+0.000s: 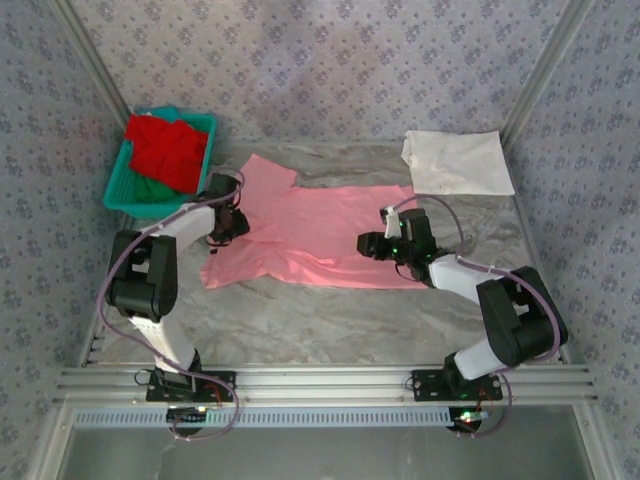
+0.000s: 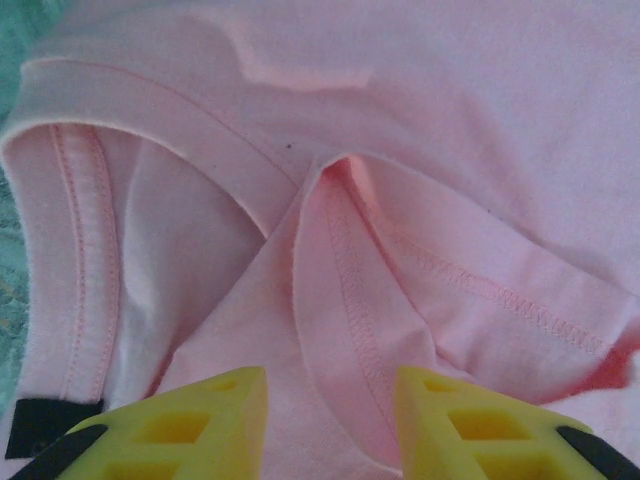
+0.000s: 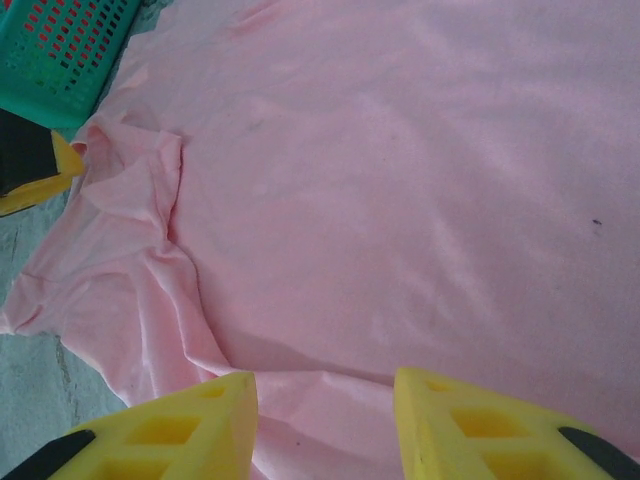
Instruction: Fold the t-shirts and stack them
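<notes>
Grey, marbled tabletop [image 1: 330, 320] lies bare nearest the arm bases. Just beyond it the light pink t-shirt [image 1: 320, 235] is spread flat and wide across the middle, with one sleeve reaching toward the far left.

The left pincer [image 1: 232, 222] sits at the shirt's left edge. In its wrist view the yellow fingers [image 2: 215, 420] stand apart, released, over a rumpled fold of stitched hem with nothing clamped. The right pincer [image 1: 372, 243] hovers over the shirt's right half, also parted and empty, with smooth cloth showing between its tips.

The cloth looks thin, light and limp. It will likely sag, drag and wrinkle rather than hold a shape, and it should neither slip away nor break. The best holds are probably the doubled, stitched edges, meaning the hem, sleeve cuff or collar band, pinched at two well-separated corners so the panel lifts evenly. A pinch in the open middle would probably only gather a bunch.

Farther back on the right, the white t-shirt [image 1: 457, 162] lies folded on its own. At the far left, the teal basket [image 1: 116, 182] holds the red t-shirt [image 1: 165, 150] heaped on the green t-shirt [image 1: 148, 188].
</notes>
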